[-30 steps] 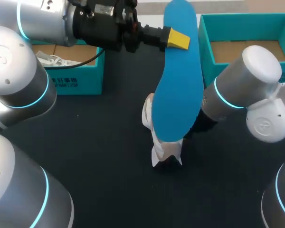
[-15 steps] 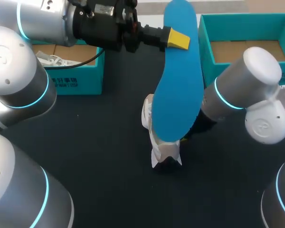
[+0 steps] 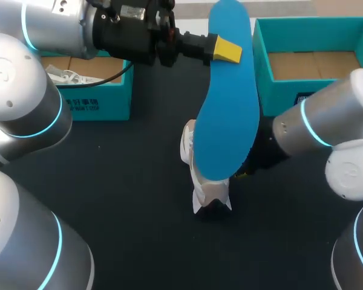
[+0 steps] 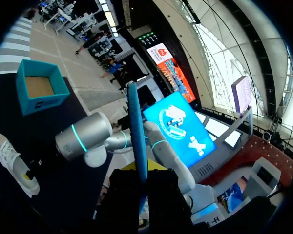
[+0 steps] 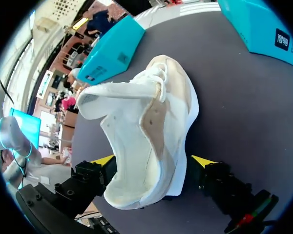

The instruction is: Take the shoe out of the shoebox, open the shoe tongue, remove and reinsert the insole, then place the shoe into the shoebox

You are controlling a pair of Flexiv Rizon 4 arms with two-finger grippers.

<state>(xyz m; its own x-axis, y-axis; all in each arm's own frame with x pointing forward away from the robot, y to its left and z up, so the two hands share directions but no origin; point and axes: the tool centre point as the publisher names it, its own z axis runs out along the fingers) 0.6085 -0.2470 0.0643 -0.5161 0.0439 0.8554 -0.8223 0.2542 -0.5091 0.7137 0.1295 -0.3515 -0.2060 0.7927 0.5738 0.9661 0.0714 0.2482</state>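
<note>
Hanging nearly on end over the table's middle, the insole (image 3: 226, 103) ran its long axis from 12 o'clock down to about 6 in the head view. Its lower end covered most of the shoe (image 3: 208, 192). That was the relation the next move turned on, since the insole's low end had to find the shoe's mouth directly beneath it.

The left gripper (image 3: 225, 50) came in from 9 o'clock and was clamped on the insole's upper end, with one yellow tip flat against the blue face. From the left wrist, the insole (image 4: 136, 131) showed edge-on, rising straight out from between the closed fingers of that gripper (image 4: 142, 178). The shoe (image 4: 12, 163) lay well below on the dark table.

The right arm entered from 3 o'clock, and its gripper was hidden behind the insole in the head view. In the right wrist view, the right gripper (image 5: 154, 163) had a yellow tip on each side of the shoe (image 5: 146, 131). It was open around the near, heel end, with the tongue pulled up and away ahead of it. So the right arm was the nearer one to the shoe.

I judged the step in hand to be reinsertion, with the insole out and not yet started into the shoe. The left box (image 3: 100, 103) sat at 10 o'clock and the right box (image 3: 260, 66) at 2 o'clock, both apart from the shoe.
</note>
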